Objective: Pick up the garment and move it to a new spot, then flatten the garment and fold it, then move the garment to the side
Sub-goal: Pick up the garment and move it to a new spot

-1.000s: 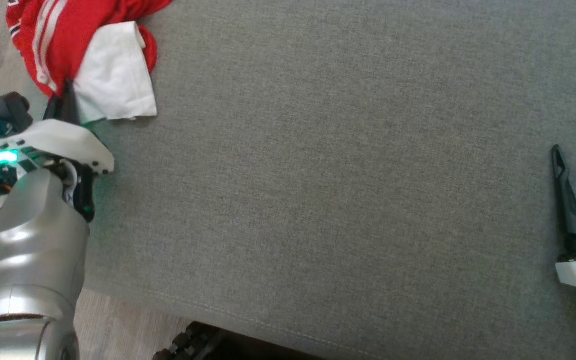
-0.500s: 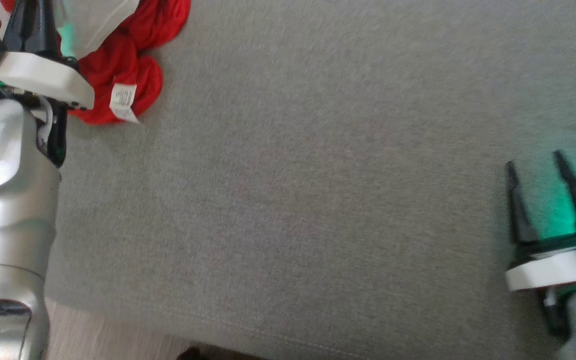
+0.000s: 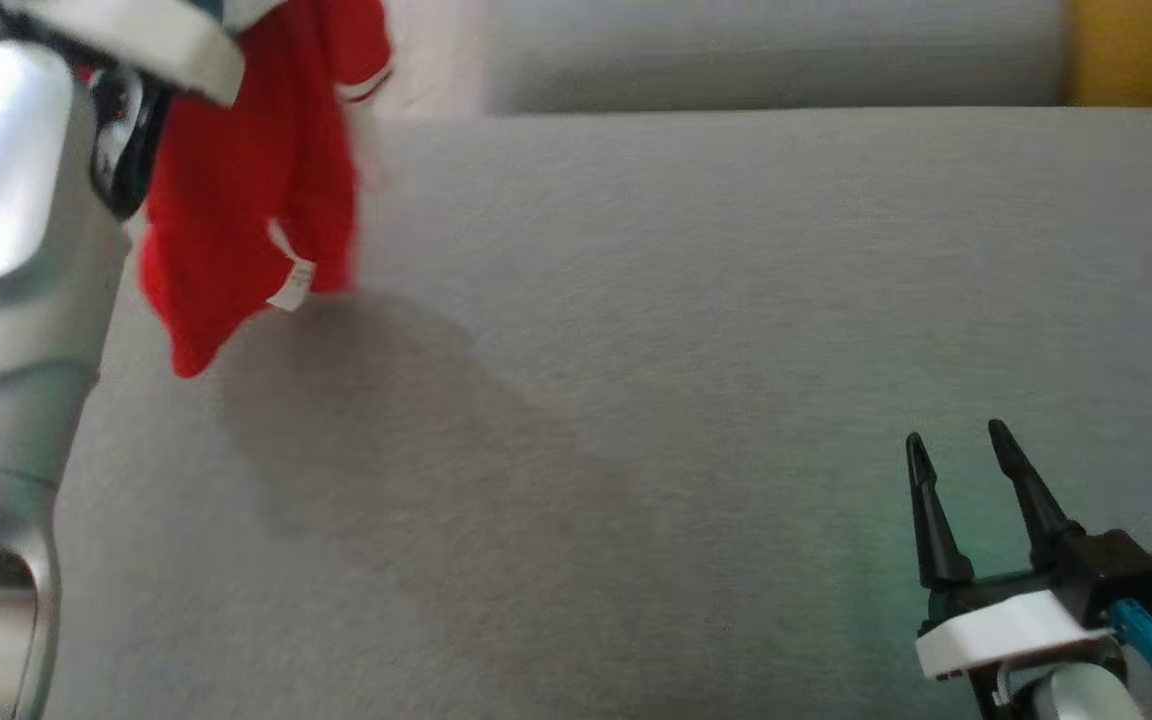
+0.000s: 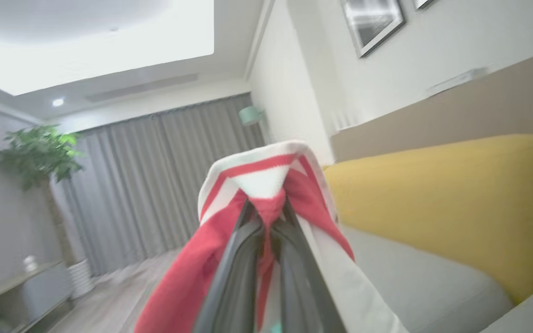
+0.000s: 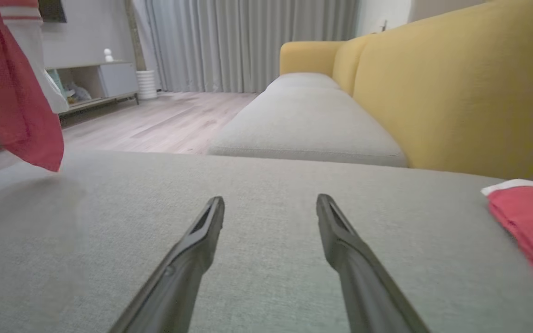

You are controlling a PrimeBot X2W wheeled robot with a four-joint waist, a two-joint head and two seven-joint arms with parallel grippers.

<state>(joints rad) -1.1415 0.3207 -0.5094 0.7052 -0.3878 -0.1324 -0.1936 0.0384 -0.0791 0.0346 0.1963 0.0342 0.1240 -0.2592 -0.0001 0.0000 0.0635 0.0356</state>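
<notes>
Garment [image 3: 236,220] hangs lengthwise down from left gripper [image 4: 266,215], clamped on its striped edge, far left above cushion [image 3: 636,400]; right gripper [image 3: 955,436] gapes empty near right, well apart from it

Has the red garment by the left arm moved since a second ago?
Yes. It lay bunched on the grey cushion; now the garment hangs from the left gripper, lifted off it.

- grey cushion [image 3: 636,400]: bare across middle, open for passage.
- red garment [image 3: 236,200]: hanging over left end.
- red cloth [image 5: 525,222]: at right edge.
- yellow backrest [image 5: 456,83]: walling far side.
</notes>
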